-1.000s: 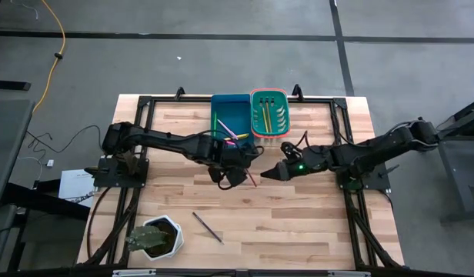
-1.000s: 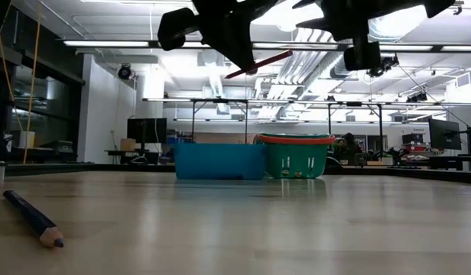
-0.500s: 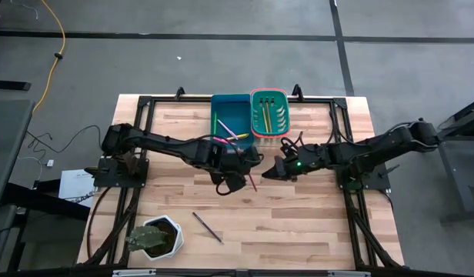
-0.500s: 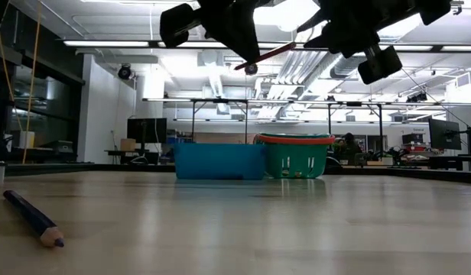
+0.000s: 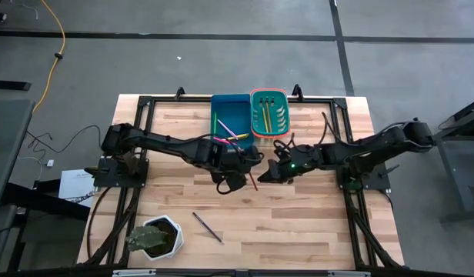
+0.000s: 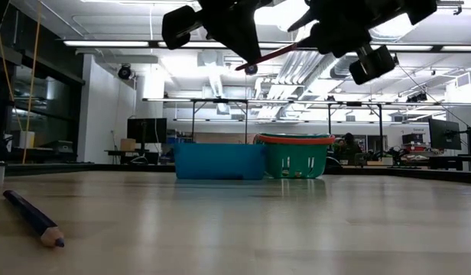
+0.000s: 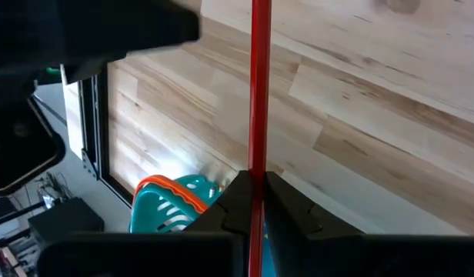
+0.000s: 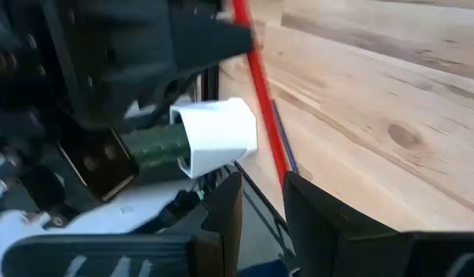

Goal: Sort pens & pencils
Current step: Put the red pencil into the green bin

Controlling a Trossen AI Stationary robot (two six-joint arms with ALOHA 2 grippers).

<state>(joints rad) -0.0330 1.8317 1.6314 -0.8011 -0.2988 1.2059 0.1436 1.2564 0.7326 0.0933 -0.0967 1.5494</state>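
A red pencil hangs in the air over the middle of the table, slightly tilted in the low view. My left gripper is shut on it. My right gripper is open just to the pencil's right. In the right wrist view the pencil's free end reaches into the gap between its fingers; I cannot tell whether they touch it. A dark purple pencil lies flat on the table near the front. Pink, yellow and green sticks lean in the blue bin. My left gripper pinches the red pencil between its two fingers. The pencil runs across the fingers and sticks out on both sides of them. It is lifted clear of the table, with its free end toward my right gripper.
A green bin with an orange rim stands beside the blue bin at the far edge and holds yellow and green sticks. A white pot with a plant sits at the near left corner. Bare wood lies along the near right side.
My right gripper has moved slightly down, close to the red pencil's free end, and has tipped. My left gripper has raised the pencil slightly and kept its hold.
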